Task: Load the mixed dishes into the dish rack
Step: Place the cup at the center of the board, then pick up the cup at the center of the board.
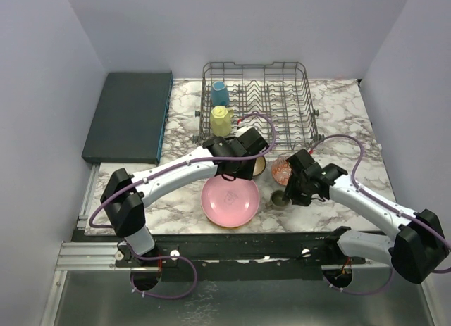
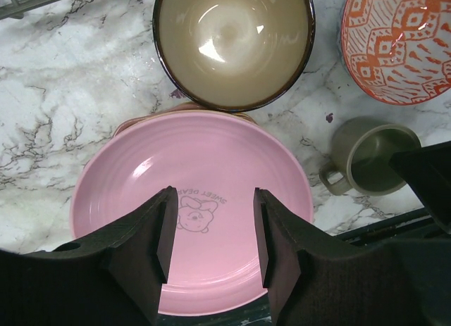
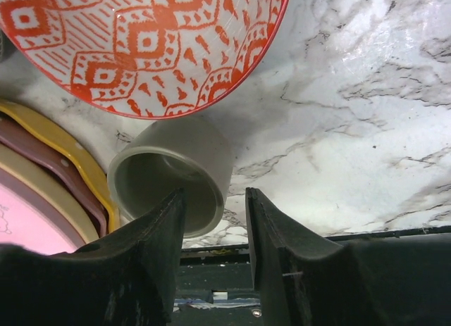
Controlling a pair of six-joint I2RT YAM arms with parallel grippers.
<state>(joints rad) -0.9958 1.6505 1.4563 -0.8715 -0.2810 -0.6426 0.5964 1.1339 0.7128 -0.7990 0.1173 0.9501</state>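
Top view: dish rack [image 1: 255, 104] at upper centre of the marble table [image 1: 345, 111], with blue mug [image 1: 220, 92] and yellow mug [image 1: 222, 120] inside its left part. Dark teal slab [image 1: 128, 116] lies at upper left, off the rack's left side.

The other dishes sit in front of the rack, outside it. Pink plate [image 1: 230, 201] is at centre, near the table's lower edge. Brown bowl [image 2: 234, 44] is just above it in the left wrist view, upright and empty. Red-patterned bowl [image 1: 281, 171] is to the right of the brown bowl, and grey-green mug [image 1: 280, 198] is below it, just right of the pink plate.

Left gripper [image 2: 215, 234] is over the pink plate. Jaws are apart with nothing between them, only the plate's printed face showing in the gap.

Right gripper [image 3: 215, 224] is at the grey-green mug's rim, jaws apart and astride the mug wall. The finger on the left of the frame covers the mug's mouth. The finger on the right of the frame is outside the wall, with a strip of marble showing between them, so no clamp is seen.

Right wrist view, lower left: the pink plate tops a plate stack [image 3: 39, 151], with tan, dark red and yellow rims showing. The red-patterned bowl fills the upper left, close above the mug.
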